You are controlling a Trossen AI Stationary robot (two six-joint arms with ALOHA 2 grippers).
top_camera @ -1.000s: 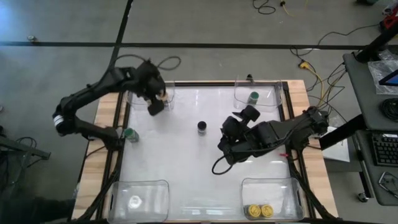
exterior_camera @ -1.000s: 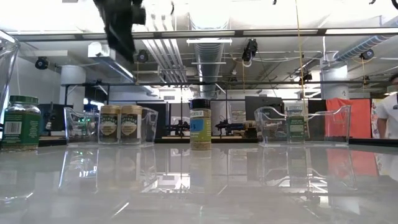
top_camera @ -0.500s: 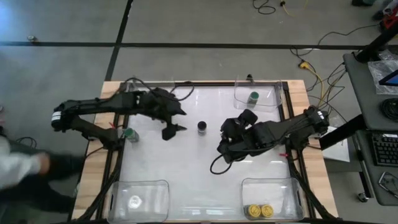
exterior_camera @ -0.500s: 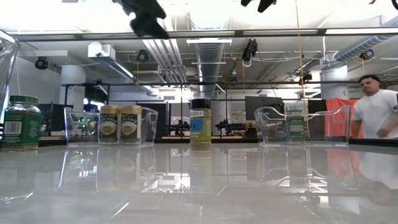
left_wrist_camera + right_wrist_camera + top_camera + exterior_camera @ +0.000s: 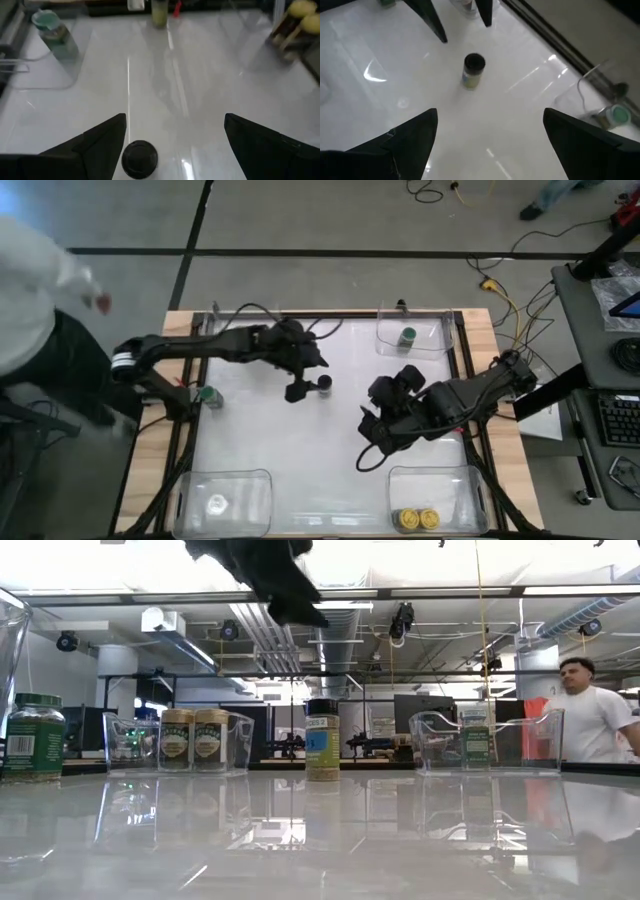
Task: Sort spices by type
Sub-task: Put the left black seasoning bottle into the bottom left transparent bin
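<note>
A black-lidded spice jar (image 5: 324, 383) stands upright on the white table near its middle; it also shows in the low view (image 5: 322, 739). My left gripper (image 5: 310, 377) is open and hovers above the table just left of it. In the left wrist view the jar (image 5: 139, 159) lies between the fingers, close to one of them, untouched. My right gripper (image 5: 366, 445) is open and empty, right of and nearer than the jar (image 5: 472, 70). A green-lidded jar (image 5: 208, 395) stands at the table's left edge.
Clear tubs stand at the four corners. The far right tub (image 5: 440, 340) holds a green-lidded jar (image 5: 407, 336). The near right tub (image 5: 400, 480) holds two yellow-lidded jars (image 5: 417, 520). Two tan-lidded jars (image 5: 193, 740) stand in the far left tub. A person stands left of the table.
My left gripper has swung from the far left tub toward the table's middle and now hangs beside the black-lidded jar. My right gripper has drawn back a little toward the near edge. The jars have stayed put. A person has moved beside the table's left.
</note>
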